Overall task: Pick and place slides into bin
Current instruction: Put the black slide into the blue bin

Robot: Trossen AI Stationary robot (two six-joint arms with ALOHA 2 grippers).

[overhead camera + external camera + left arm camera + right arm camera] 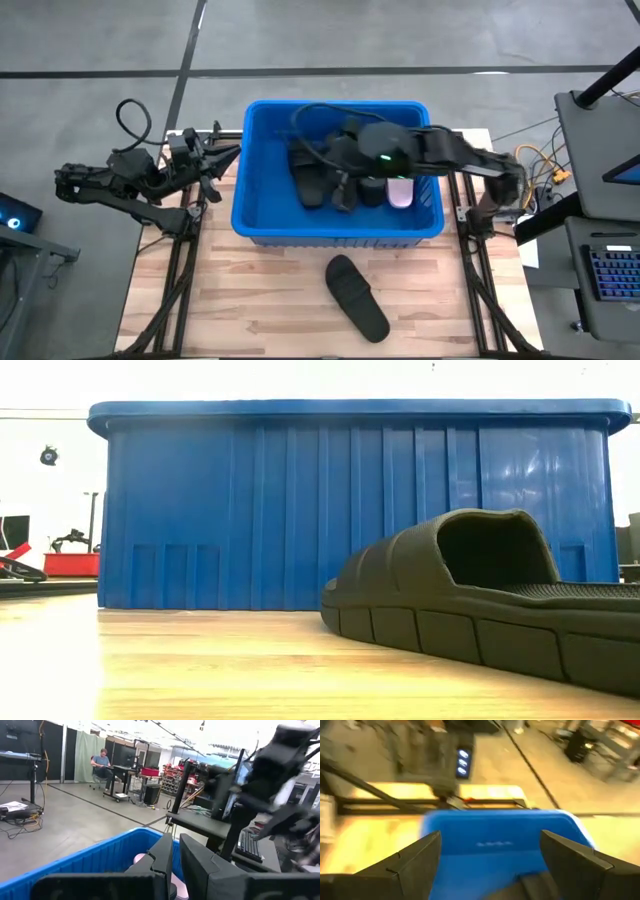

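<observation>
Hovering over the bin [262, 215] at frame centre, right gripper [490, 865] spread, empty. Left gripper [175, 862] pressed together, upper left. One black slide [357, 297] on worktop [260, 300]. Risk: cable snagging rim.

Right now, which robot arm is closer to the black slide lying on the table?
Right. The right gripper is over the bin, just behind the black slide. The left gripper waits off the bin's left side.
</observation>
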